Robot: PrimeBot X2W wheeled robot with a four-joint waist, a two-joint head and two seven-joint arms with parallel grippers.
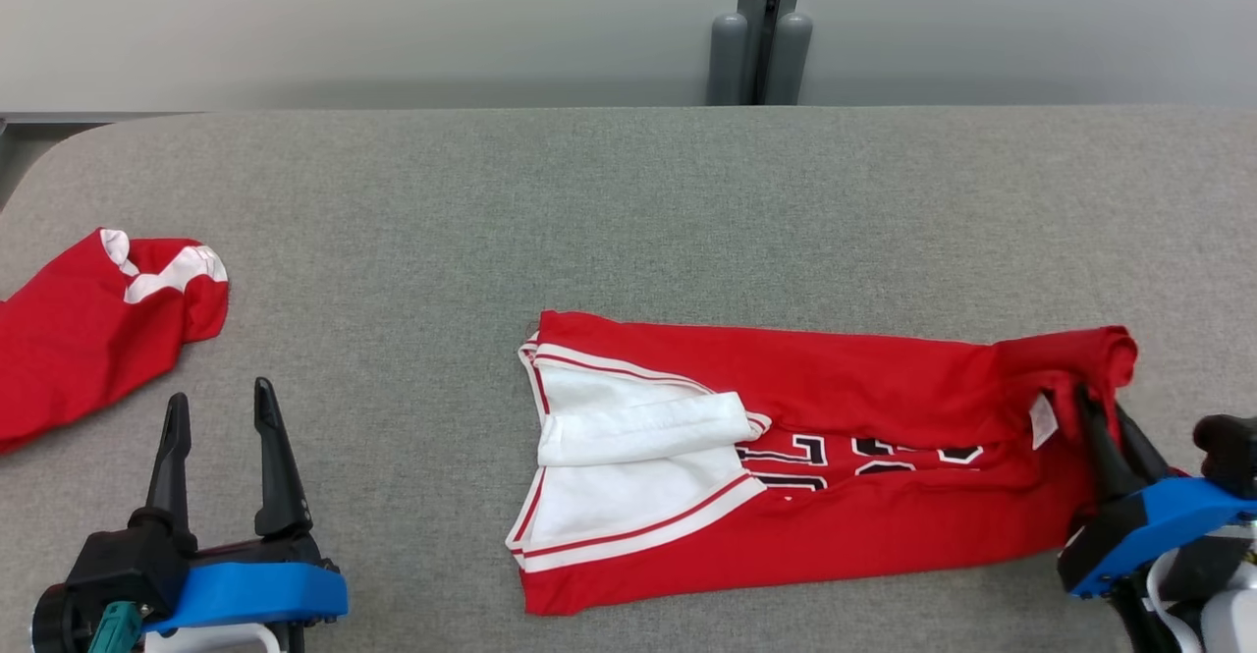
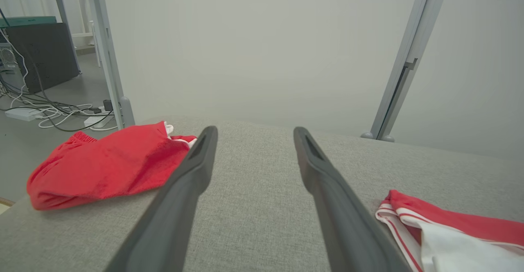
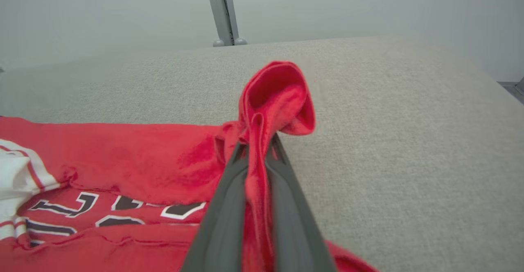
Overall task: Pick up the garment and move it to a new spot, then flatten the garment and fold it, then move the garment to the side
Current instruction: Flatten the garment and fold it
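Garment (image 1: 835,388): red jersey, white trim, black numerals.

Left gripper (image 1: 220,393): two long, dark, tapering fingers (image 1: 278,457) on a black housing (image 1: 128,560), a bright blue bracket (image 1: 250,592) beneath, a teal plug (image 1: 116,625) alongside. Right gripper (image 1: 1100,406) matches, with a blue block (image 1: 1144,525), black knob (image 1: 1228,447) and white cable (image 1: 1157,579) beside a pale shell (image 1: 1232,624). Close up, they're matte grey, slotted near each tip.

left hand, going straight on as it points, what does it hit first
Looks free: only the pale upright panel behind the table ahead of the left hand; the crumpled red garment lies off to its left. Depth to the panel is unclear.
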